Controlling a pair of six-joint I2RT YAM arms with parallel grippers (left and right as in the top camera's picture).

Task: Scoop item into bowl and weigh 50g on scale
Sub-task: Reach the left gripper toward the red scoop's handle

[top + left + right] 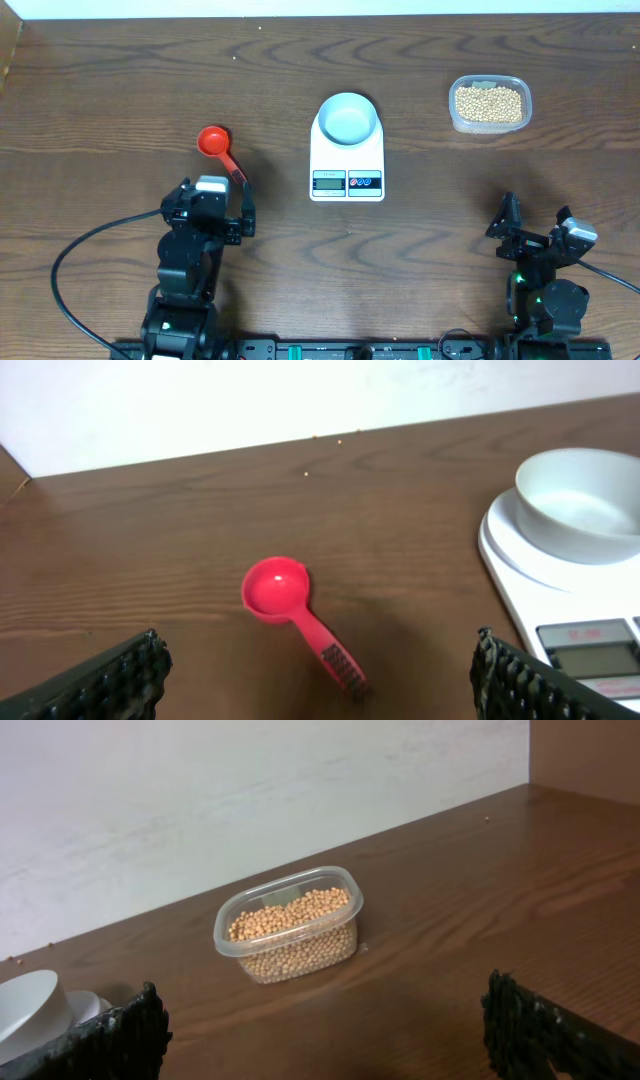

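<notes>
I see dark wood-grain tabletop (120, 90) meeting plain white wall (200, 400); left claw (216, 208) and right claw (536, 226) gape empty

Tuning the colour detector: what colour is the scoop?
Red, with a dark patch on the handle end; the scoop shows best in the left wrist view.

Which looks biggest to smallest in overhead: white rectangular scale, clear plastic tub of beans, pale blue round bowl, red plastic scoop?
1. white scale
2. clear tub
3. pale blue bowl, clearly smaller than the tub
4. red scoop
</notes>
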